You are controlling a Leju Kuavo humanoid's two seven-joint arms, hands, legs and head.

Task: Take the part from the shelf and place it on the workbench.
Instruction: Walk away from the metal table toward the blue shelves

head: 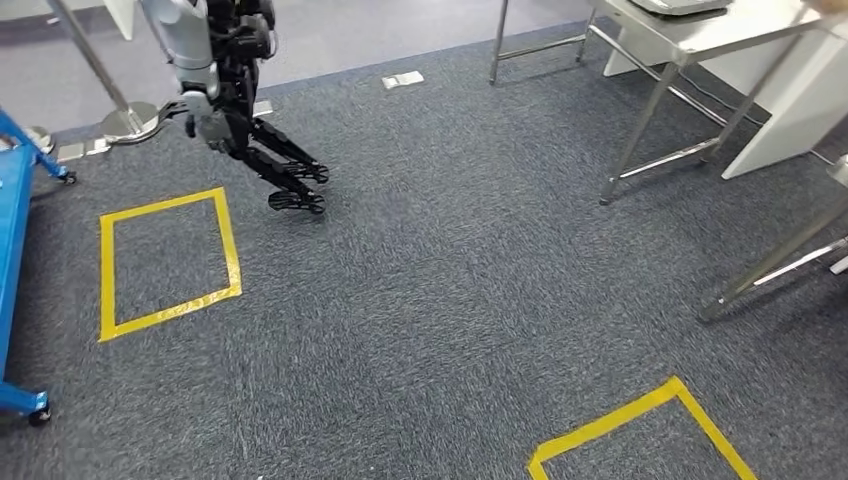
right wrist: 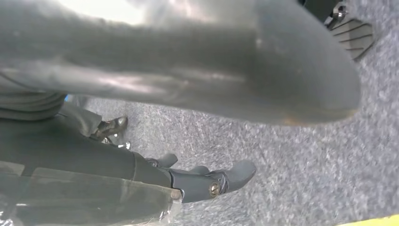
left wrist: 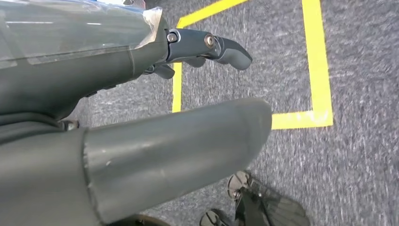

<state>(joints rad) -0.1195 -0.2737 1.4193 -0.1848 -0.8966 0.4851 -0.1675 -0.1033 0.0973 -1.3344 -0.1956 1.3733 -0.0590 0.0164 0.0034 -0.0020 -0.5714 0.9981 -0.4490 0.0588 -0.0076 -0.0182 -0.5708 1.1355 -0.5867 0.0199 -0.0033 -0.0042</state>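
Head view, looking down on a walking stage of the fetch. No part visible on any surface here, and none in either hand; whereabouts of the part cannot be told from these frames. Only a guess possible as to the blue metal shelf frame on castors point(head: 14, 215) at the far-left edge being the source, its tiers lying outside the picture.

Another robot point(head: 265, 160), silver and black with legs and feet, at upper left on the carpet. In the left wrist view, left hand point(left wrist: 141, 141) with thick grey thumb and a dark finger spread wide, nothing between them. Right hand point(right wrist: 197, 94) seen in the right wrist view, likewise released, thumb and finger well apart, nothing held.

Governing relation, as a judgement: left hand the nearer to the blue frame, which lies to the left of it and well apart; steel-legged white table point(head: 700, 40) at far right, on the opposite side, so carrying would run left to right. Long axis of the part undeterminable.

Surface: dark grey-blue carpet point(head: 450, 280), marked by a yellow tape square point(head: 170, 262) at left, near the other robot's feet, and a second yellow tape corner point(head: 640, 425) at near right. Chrome post on a round base point(head: 125, 118) at far left; second steel table leg point(head: 770, 265) at right edge.
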